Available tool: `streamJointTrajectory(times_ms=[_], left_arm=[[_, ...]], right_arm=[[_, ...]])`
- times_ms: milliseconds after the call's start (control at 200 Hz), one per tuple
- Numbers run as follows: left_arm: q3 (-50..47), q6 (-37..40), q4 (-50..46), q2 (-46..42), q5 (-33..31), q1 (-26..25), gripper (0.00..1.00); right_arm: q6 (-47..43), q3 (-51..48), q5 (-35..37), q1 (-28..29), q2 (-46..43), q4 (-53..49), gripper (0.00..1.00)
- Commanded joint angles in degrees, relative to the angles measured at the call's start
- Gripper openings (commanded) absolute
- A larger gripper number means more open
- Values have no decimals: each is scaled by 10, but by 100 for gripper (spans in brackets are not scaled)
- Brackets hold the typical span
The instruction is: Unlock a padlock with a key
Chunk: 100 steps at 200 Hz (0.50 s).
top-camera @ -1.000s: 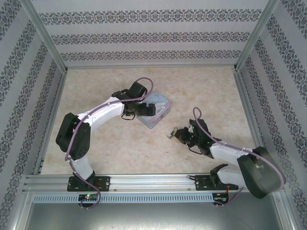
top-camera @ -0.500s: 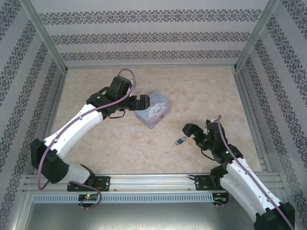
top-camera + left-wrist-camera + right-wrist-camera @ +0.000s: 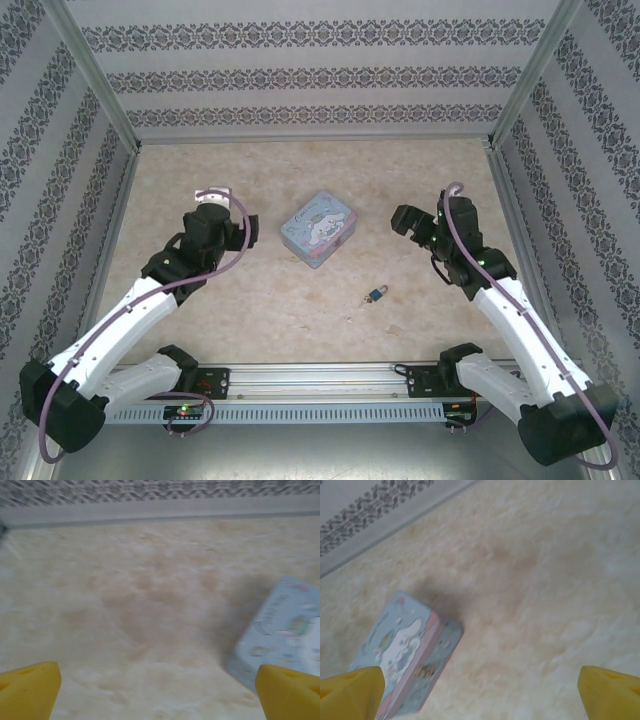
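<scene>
- Teal-blue padlock (image 3: 378,294) is lying on the bare desk (image 3: 300,310) nearest the arm bases, touched by neither arm. The pale key (image 3: 366,298) seems to be resting at its left side, too small for me to tell whether it is seated.
- I am judging it loose there, within the right arm's reach.
- Further out, the cartoon tin (image 3: 320,228) is sitting between the arms.
- I am seeing the left end effector (image 3: 243,232) and right end effector (image 3: 403,222) hanging spread wide, gripping nothing, flanking the tin without touching it.
- Open desk is stretching on to the back frame rail (image 3: 310,140), leaving ample room.
</scene>
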Motion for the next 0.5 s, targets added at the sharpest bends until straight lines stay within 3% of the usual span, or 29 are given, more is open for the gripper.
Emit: streamJointTrajectory(times_ms=[0,110,345,495], left_arm=[[-49,95,145,-7,-109,33,100],[-120,91,244,-5,-94,93,100],[-217,91,415,87,-45,185,100],[-240,94,510,175,-14,215,99]], right_arm=[[-85,1,112,-9,19,73,98],[-191,-32,132,-17,41,136,98],[-226,-121,149,-78,78,247,98],[-260,-176,150,-109,108,348,98]])
